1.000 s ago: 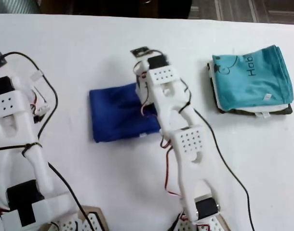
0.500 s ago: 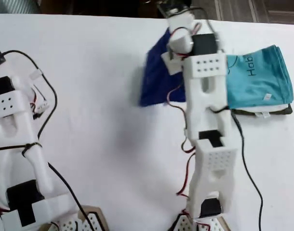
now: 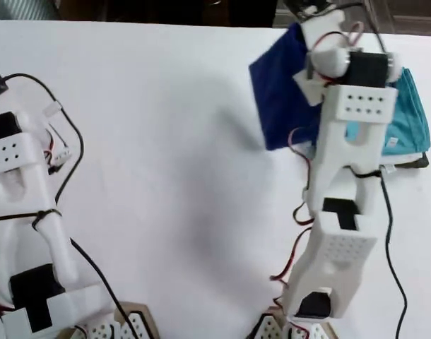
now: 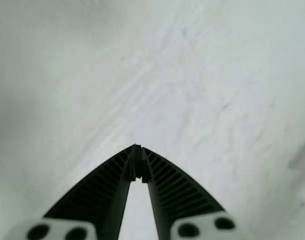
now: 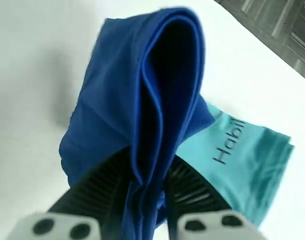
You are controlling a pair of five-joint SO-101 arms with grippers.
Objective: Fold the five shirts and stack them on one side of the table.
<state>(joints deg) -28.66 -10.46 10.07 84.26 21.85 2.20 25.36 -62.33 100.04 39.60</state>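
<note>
The blue shirt [image 5: 137, 90] hangs folded from my right gripper [image 5: 147, 165], whose fingers are clamped on one edge of the bundle. It is lifted off the table [image 3: 166, 141] at the far right, beside and partly over the teal shirt [image 5: 242, 165] that tops the stack. A dark shirt [image 3: 413, 162] lies under the teal one.

To do this well, I judge I should carry the bundle right until it hangs centred over the teal one. Then I lower it so the loose end touches first, lay the rest flat edge to edge, and let go only once it rests. A loose pinch would let the folds open, and dragging would shift the stack.

My left gripper [image 4: 137, 165] is closed on nothing over bare table at the near left, well apart.
</note>
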